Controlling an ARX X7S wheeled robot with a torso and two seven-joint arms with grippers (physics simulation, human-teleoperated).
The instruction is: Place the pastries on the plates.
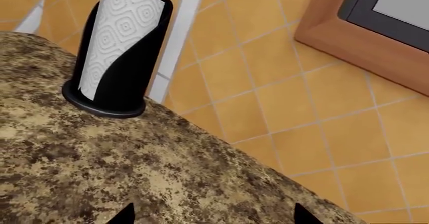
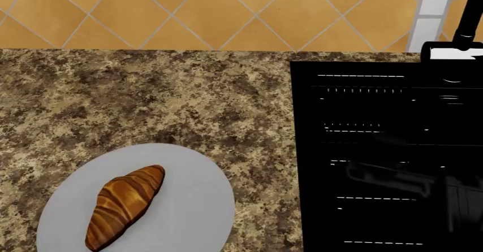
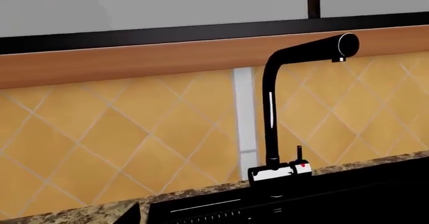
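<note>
Speckled brown granite surface (image 2: 151,99) fills the head view, backed by orange diagonal wall tiles (image 2: 189,9).

Head view: plain pale grey plate (image 2: 189,207) sits at the near left of the surface, cut off by the frame edge. Golden-brown croissant (image 2: 124,205) with darker stripes lies on it, angled, left of the plate's centre. It is the only thing on that plate. Black sink (image 2: 385,156) takes up the right side, with thin white lines across its dark inside; contents not discernible. Black faucet (image 2: 462,34) on a white base shows at the far right corner. Neither tool is clearly visible here. Round cake and blue-rimmed plate are not in any view.

Left wrist view: granite surface (image 1: 100,163) with a black paper towel holder (image 1: 124,78) standing upright on it, holding a white patterned roll (image 1: 124,33). Orange tiles behind, plus a wood-framed window corner (image 1: 348,38). Only two dark fingertips (image 1: 124,215) of the left tool (image 1: 214,216) poke into frame, well apart, nothing between them.

Right wrist view: black faucet (image 3: 275,118) stands upright at the sink's back edge, spout bent over, red mark on its base. Wooden ledge (image 3: 134,58) runs above the tiles. One dark tip of the right tool (image 3: 130,215) shows at the frame edge; cannot tell how wide it is or whether it holds anything.
</note>
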